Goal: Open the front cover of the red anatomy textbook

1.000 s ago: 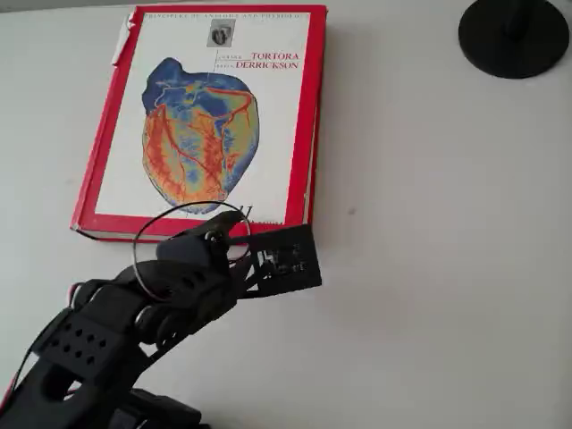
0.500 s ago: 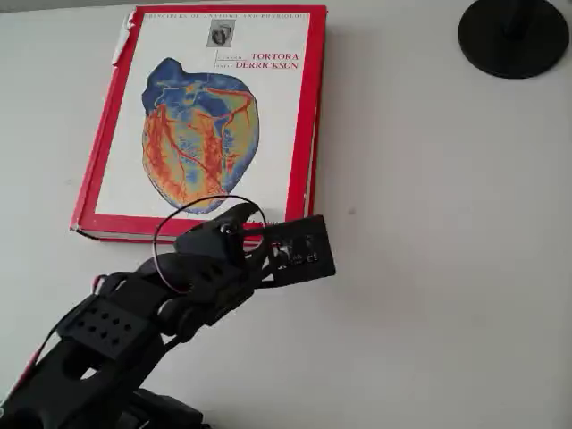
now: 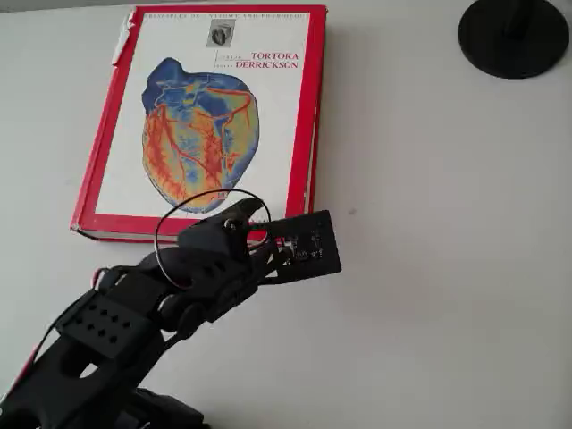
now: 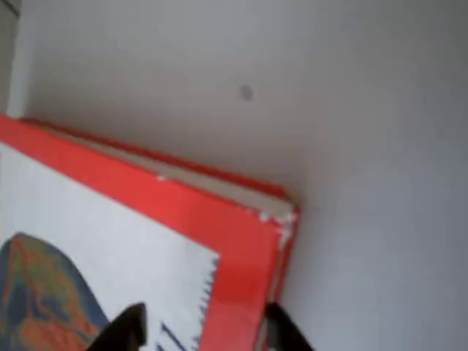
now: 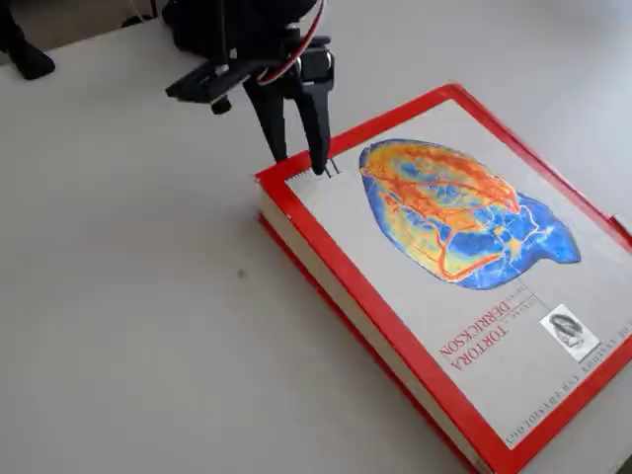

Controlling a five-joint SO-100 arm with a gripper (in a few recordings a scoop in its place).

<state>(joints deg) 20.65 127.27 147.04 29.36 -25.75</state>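
Claw (image 5: 299, 163) is hanging with its two fingers slightly parted, gripping nothing, tips just above the near right corner of the front cover (image 3: 210, 116) in the overhead view. The red anatomy textbook (image 5: 444, 286) is lying closed on the white bench (image 3: 447, 268).

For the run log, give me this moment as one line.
gripper: open, over corner | front cover: closed | red anatomy textbook: flat on table

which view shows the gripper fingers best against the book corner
The fixed view: both fingers stand at the closed front cover corner. The overhead view hides them under the arm; the wrist view catches blurred tips.
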